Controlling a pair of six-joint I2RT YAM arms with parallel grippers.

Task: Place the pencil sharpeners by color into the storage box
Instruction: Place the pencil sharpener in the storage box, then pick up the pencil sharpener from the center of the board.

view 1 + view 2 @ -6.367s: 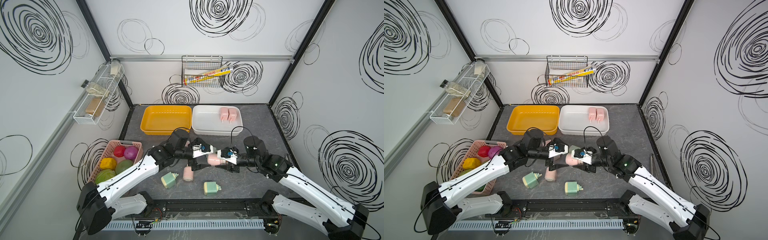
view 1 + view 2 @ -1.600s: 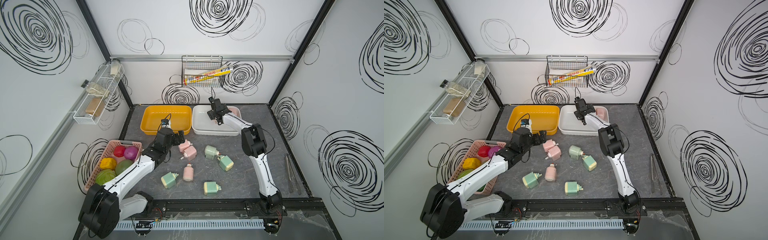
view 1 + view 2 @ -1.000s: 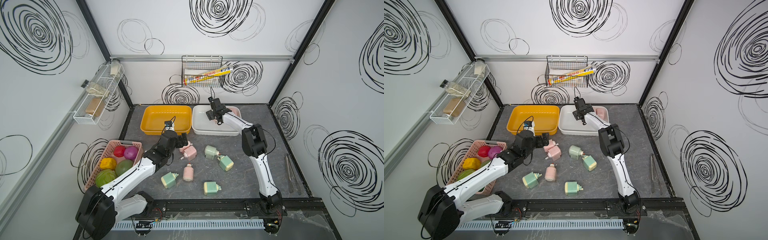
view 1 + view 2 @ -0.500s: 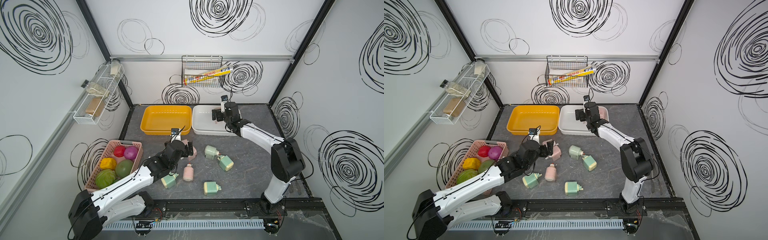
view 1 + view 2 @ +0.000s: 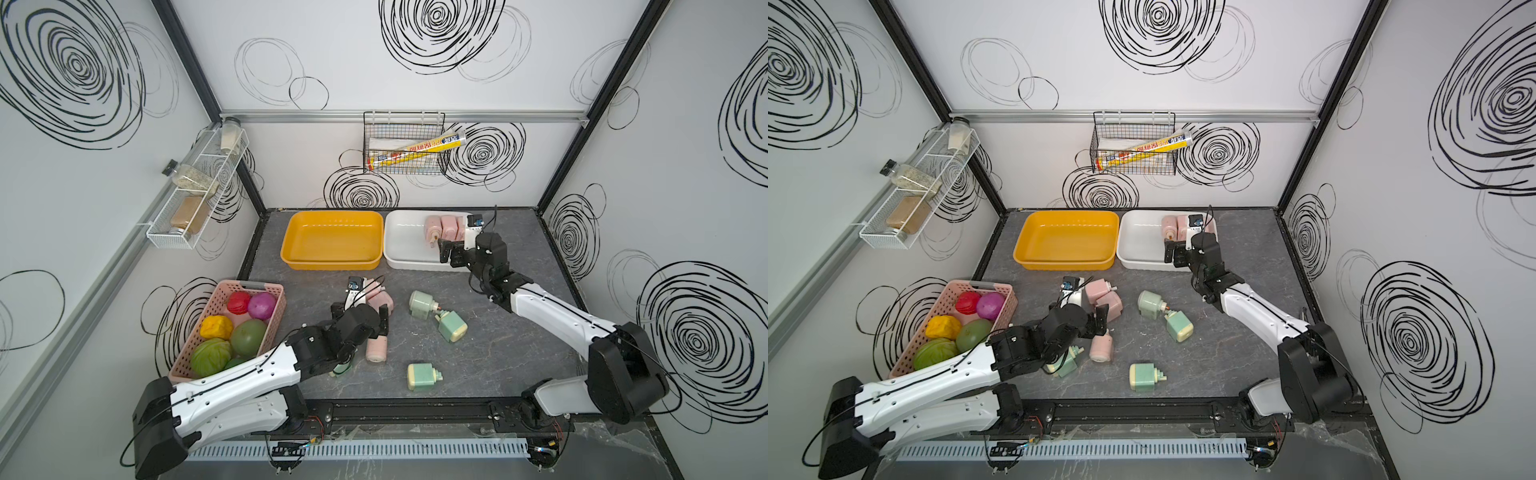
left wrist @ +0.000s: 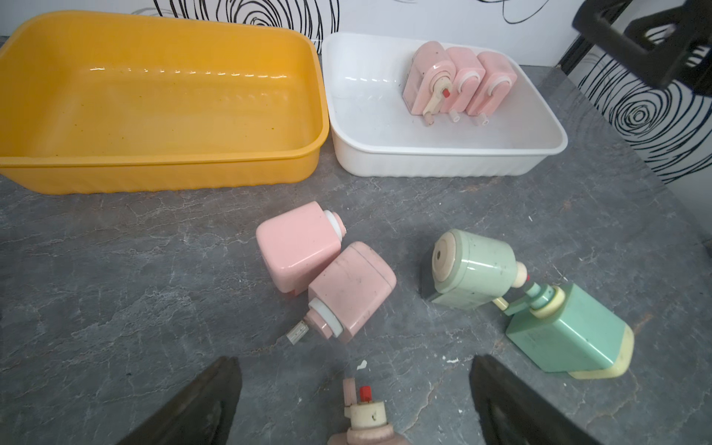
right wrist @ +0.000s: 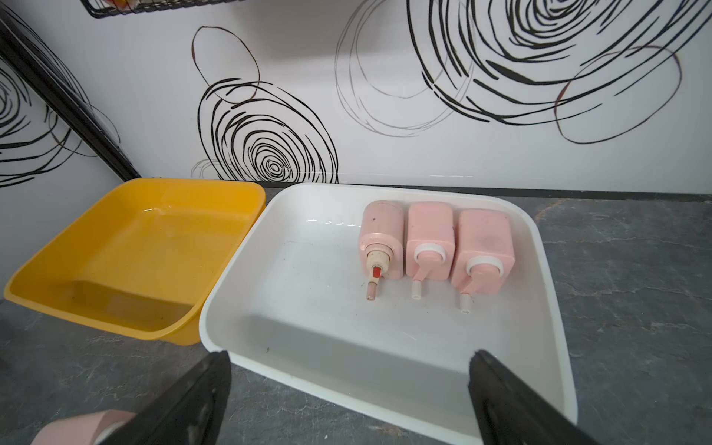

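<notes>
Three pink sharpeners lie side by side in the white tray. The right gripper hangs at the tray's near rim, jaws spread wide, holding nothing. The left gripper, equally wide and empty, hangs over the nozzle end of a lone pink sharpener on the table. Four green sharpeners lie nearby.

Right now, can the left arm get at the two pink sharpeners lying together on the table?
Probably yes. The left arm has its jaws open, facing the pink pair across bare table; only a third pink sharpener lies right under the jaws and might get nudged.
</notes>
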